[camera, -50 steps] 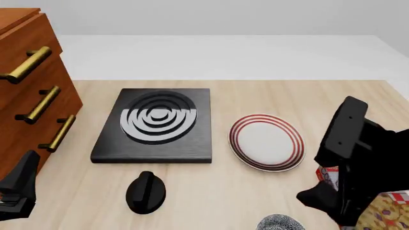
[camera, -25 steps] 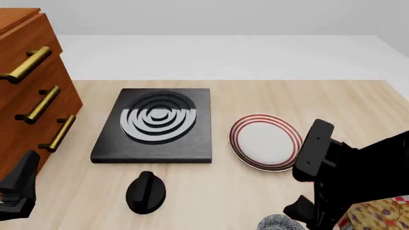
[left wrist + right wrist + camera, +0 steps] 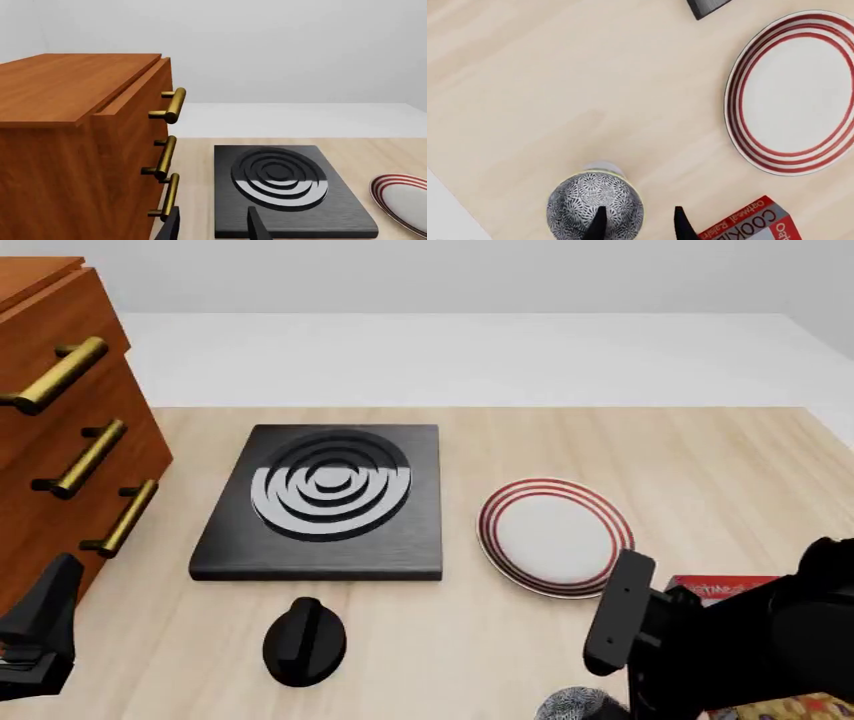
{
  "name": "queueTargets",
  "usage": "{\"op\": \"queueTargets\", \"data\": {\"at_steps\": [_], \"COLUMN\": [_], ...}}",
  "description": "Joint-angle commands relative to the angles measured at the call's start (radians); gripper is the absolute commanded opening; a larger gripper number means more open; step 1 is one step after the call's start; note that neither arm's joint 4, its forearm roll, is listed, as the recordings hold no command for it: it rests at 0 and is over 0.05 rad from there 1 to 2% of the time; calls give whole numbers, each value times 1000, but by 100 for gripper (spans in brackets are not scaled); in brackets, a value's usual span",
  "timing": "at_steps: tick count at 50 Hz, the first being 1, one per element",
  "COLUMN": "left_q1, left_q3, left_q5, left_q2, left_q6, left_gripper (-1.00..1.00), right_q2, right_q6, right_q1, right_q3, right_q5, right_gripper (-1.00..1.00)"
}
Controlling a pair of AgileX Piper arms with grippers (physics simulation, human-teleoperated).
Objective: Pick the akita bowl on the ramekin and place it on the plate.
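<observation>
We've got the right gripper [image 3: 635, 224] hanging over the near edge of the table, fingers parted with a narrow gap and nothing between them, one fingertip [image 3: 596, 222] sitting over the rim of the akita bowl [image 3: 595, 204] and the other just off its side. The speckled bowl sits on a pale base that peeks out from under it, right at the table's front edge; in the front view only a sliver of it [image 3: 577, 704] shows beneath the right arm. The plate [image 3: 555, 536] with its red rings lies empty, well apart from the bowl, toward the far side, just beside the black burner [image 3: 324, 500]. A red cookie box [image 3: 750, 224] lies close to the gripper on the plate's side. Over on the left, we see the left gripper [image 3: 212, 226] hovering low beside the wooden drawer cabinet [image 3: 80, 145], fingers apart, empty. A black knob [image 3: 304, 641] stands in front of the burner.
</observation>
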Motion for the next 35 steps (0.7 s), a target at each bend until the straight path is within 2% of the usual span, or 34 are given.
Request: {"op": "queueTargets", "data": {"at_steps": [1, 5, 10, 14, 18, 22, 25, 29, 35], "left_q1": [0, 0, 0, 0, 0, 0, 0, 0, 0], "left_q3": [0, 0, 0, 0, 0, 0, 0, 0, 0], "left_q5": [0, 0, 0, 0, 0, 0, 0, 0, 0], "left_q2": [0, 0, 0, 0, 0, 0, 0, 0, 0], "left_q6": [0, 0, 0, 0, 0, 0, 0, 0, 0], "left_gripper": [100, 100, 100, 100, 100, 100, 100, 100, 100], "right_q2": [23, 23, 16, 13, 4, 0, -2, 14, 39], "right_q6": [31, 62, 62, 11, 0, -40, -27, -54, -55], "right_q1": [37, 64, 61, 26, 8, -17, -5, -17, -30], "right_q3": [49, 56, 84, 111, 105, 126, 119, 159, 183], "right_q5": [-54, -64, -83, -95, -85, -94, -88, -127, -166], "right_gripper": [100, 100, 100, 100, 100, 100, 100, 100, 100]}}
